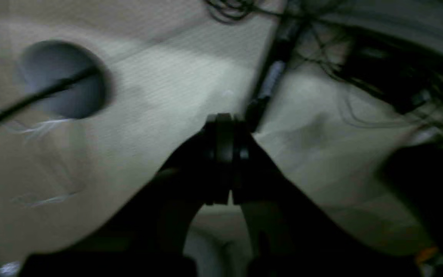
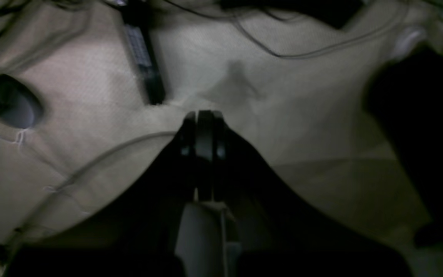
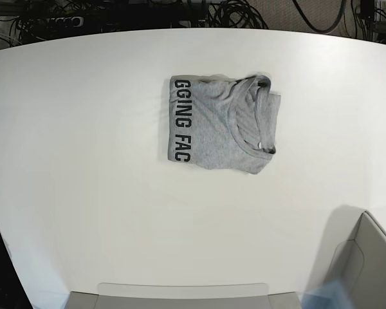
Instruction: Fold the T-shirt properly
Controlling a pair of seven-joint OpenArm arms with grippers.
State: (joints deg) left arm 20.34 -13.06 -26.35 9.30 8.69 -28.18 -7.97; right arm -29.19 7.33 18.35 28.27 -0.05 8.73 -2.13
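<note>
T-shirt (image 3: pixel 219 123) folded compact on table (image 3: pixel 83 161). Left gripper (image 1: pixel 224 119) and right gripper (image 2: pixel 203 115) fully closed, empty. Risk: loose neck-side edge springing open if nudged.

T-shirt (image 3: pixel 213 125): soft matt heathered cloth, ribbed collar, flat black lettering. Surface (image 3: pixel 83 161): smooth, matt white. Left pincer (image 1: pixel 224 154) appeared dark matt plastic, though blurred.

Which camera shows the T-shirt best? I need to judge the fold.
The base view: the T-shirt lies folded on the white table, lettering and collar visible. Both wrist views show none of it, only shut grippers, cables and a pale surface.
</note>
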